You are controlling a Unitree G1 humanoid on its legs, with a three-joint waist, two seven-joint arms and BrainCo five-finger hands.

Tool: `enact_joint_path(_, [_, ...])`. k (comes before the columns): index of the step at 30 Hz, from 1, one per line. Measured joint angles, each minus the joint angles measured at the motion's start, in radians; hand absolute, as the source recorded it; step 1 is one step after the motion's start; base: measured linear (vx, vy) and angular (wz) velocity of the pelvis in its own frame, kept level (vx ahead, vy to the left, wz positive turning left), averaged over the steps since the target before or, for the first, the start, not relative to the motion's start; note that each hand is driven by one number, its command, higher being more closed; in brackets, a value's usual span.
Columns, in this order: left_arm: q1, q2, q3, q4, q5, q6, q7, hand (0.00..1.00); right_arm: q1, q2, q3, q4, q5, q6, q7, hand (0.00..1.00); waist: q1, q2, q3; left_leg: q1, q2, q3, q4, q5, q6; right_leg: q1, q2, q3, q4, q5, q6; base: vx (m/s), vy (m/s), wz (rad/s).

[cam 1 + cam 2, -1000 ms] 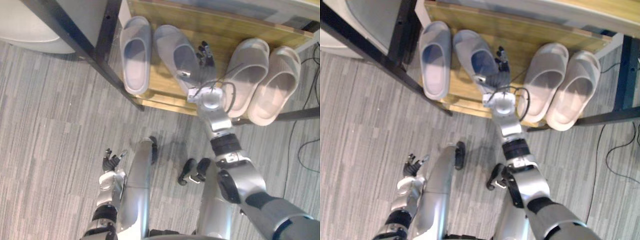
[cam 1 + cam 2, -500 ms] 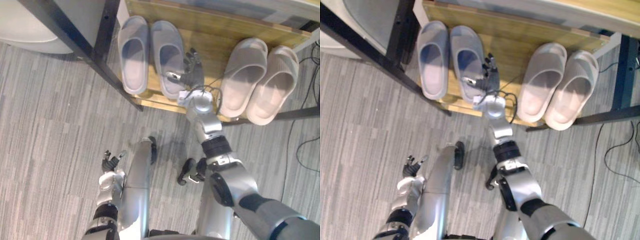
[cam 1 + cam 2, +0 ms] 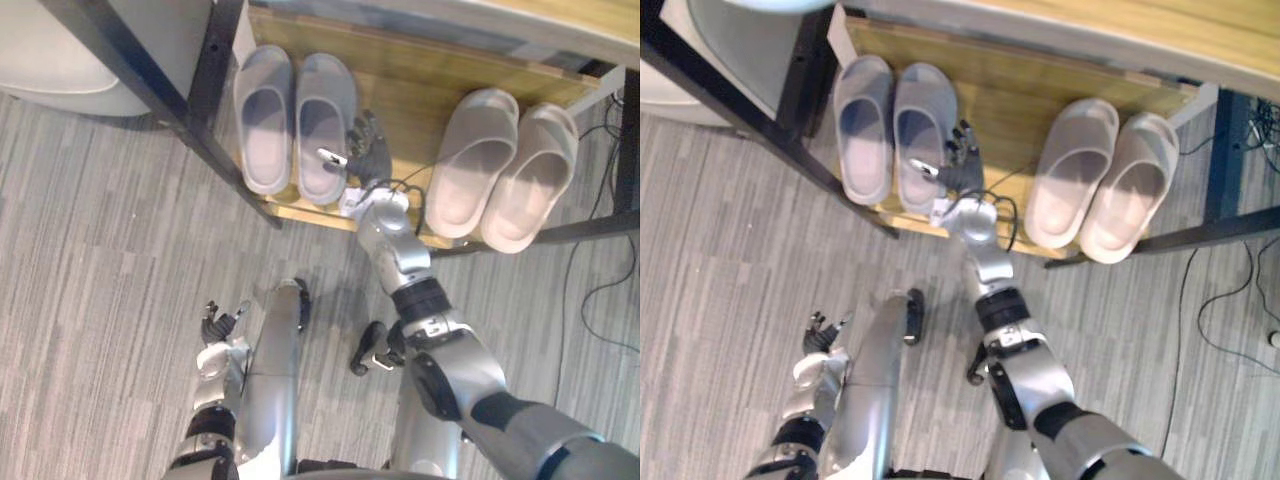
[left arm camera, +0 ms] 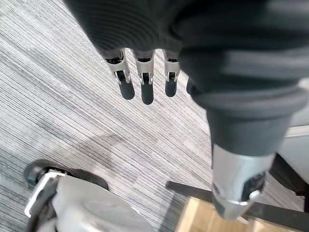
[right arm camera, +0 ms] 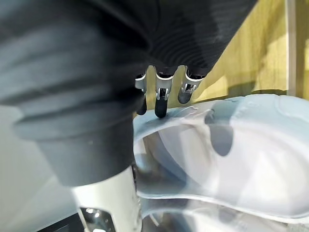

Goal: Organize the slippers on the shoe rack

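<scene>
Pressing the right hand (image 3: pixel 372 160), fingers straight, against the grey slipper (image 3: pixel 322 110), we judge the rack (image 3: pixel 420 90) nearly organized.

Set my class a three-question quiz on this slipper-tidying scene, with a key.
1. Which slipper does the right hand touch? A: the left grey slipper. B: the right grey slipper. C: a beige slipper.
2. True or false: both beige slippers lie on the wooden shelf.
3. Fill in: the left hand hangs, fingers relaxed, above the ____.
Key: 1 B; 2 true; 3 floor.
</scene>
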Motion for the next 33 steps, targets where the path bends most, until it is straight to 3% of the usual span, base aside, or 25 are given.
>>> enact_joint_path(6, [0.000, -0.005, 0.000, -0.006, 0.000, 0.000, -0.002, 0.00, 0.002, -0.001, 0.004, 0.000, -0.016, 0.014, 0.005, 0.00, -0.001, 0.000, 0.001, 0.023, 0.003, 0.003, -0.012, 0.001, 0.000, 0.023, 0.001, -0.005, -0.017, 0.007, -0.002, 0.00, 0.000, 0.00])
enact_joint_path(14, [0.027, -0.027, 0.001, -0.005, 0.002, 0.002, -0.042, 0.00, 0.093, -0.012, -0.002, 0.000, -0.188, 0.024, 0.046, 0.00, -0.024, -0.007, 0.004, 0.151, 0.007, 0.006, -0.086, 0.004, 0.001, 0.157, 0.013, -0.023, -0.108, 0.021, 0.021, 0.01, -0.001, -0.01])
enact_joint_path(18, [0.056, -0.017, -0.002, -0.004, 0.003, 0.004, -0.059, 0.00, 0.190, -0.023, -0.002, -0.019, -0.233, 0.029, 0.053, 0.00, -0.037, -0.021, 0.010, 0.231, 0.007, 0.022, -0.146, 0.012, 0.003, 0.231, 0.015, -0.026, -0.171, 0.045, 0.012, 0.04, 0.024, -0.04])
enact_joint_path(26, [0.131, 0.038, -0.085, 0.046, 0.034, 0.003, -0.092, 0.00, 0.490, -0.053, 0.039, -0.144, -0.352, 0.015, 0.098, 0.00, -0.057, -0.058, -0.004, 0.508, 0.009, 0.075, -0.431, 0.084, 0.000, 0.485, 0.050, -0.046, -0.474, 0.156, 0.026, 0.10, 0.021, -0.09])
enact_joint_path(30, [0.153, 0.088, -0.151, 0.103, 0.068, 0.005, -0.114, 0.00, 0.662, -0.052, 0.080, -0.138, -0.407, 0.009, 0.139, 0.00, -0.072, -0.109, -0.069, 0.627, -0.002, 0.095, -0.618, 0.146, -0.008, 0.587, 0.081, -0.049, -0.663, 0.228, 0.031, 0.12, -0.002, -0.08])
enact_joint_path(33, [0.183, 0.100, -0.203, 0.142, 0.094, 0.008, -0.141, 0.00, 0.779, -0.070, 0.079, -0.117, -0.431, 0.005, 0.172, 0.00, -0.099, -0.113, -0.127, 0.747, -0.031, 0.102, -0.776, 0.205, -0.007, 0.697, 0.090, -0.060, -0.815, 0.284, 0.050, 0.15, 0.017, 0.03])
